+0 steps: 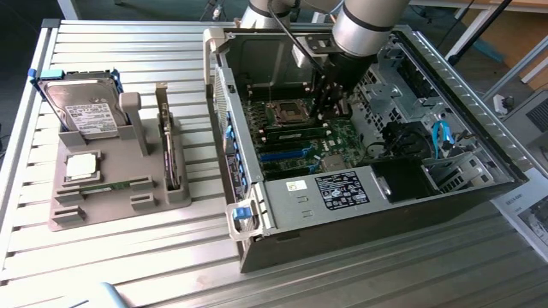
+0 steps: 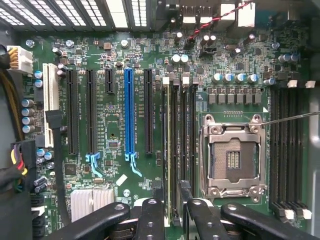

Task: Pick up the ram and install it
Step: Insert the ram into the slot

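Observation:
The ram [image 2: 172, 150] shows edge-on as a thin stick standing along one of the memory slots beside the empty CPU socket [image 2: 232, 160]. My gripper [image 2: 172, 222] straddles its near end, one dark finger [image 2: 150, 220] on each side, standing open with a gap around it. In the exterior view my gripper [image 1: 330, 112] reaches down into the open computer case [image 1: 479, 128], just past the socket [image 1: 289, 113], over a green stick [image 1: 296, 133] standing in the motherboard. Another narrow green stick [image 1: 107, 187] lies in the grey holder tray [image 1: 102, 215].
On the exterior view's left, the tray also carries a hard drive [image 1: 86, 109], an upright expansion card [image 1: 171, 147] and a square silver processor [image 1: 81, 165]. Inside the case, cables [image 1: 441, 138], drive cages and the power supply [image 1: 342, 189] crowd around the board. The blue slot [image 2: 129, 110] lies nearby.

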`<action>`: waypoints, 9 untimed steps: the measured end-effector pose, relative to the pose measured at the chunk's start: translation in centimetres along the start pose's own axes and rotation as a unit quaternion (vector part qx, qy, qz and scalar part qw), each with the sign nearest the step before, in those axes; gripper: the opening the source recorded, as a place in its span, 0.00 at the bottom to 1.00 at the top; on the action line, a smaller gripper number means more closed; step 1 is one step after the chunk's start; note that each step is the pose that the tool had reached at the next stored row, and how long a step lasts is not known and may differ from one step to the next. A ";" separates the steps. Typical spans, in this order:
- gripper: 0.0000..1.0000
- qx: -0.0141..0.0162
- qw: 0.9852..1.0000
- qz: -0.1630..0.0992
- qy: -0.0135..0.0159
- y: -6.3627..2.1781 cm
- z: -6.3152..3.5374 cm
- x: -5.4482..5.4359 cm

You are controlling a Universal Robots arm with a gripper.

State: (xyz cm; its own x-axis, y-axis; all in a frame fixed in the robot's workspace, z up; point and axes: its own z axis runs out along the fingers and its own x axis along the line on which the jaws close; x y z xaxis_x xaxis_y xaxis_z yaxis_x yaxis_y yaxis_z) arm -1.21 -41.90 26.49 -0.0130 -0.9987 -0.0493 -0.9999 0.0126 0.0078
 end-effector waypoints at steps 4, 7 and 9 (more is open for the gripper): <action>0.25 0.000 1.000 0.000 0.000 0.01 -0.93 0.0; 0.25 0.000 1.000 0.000 0.000 0.01 -1.41 -0.1; 0.25 0.000 1.000 0.000 0.000 0.01 -1.85 -0.1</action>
State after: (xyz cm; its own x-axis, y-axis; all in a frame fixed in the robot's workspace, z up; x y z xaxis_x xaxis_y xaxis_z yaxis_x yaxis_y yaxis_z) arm -1.21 -41.90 28.34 -0.0130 -0.9987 -0.0494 -0.9999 0.0126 0.0078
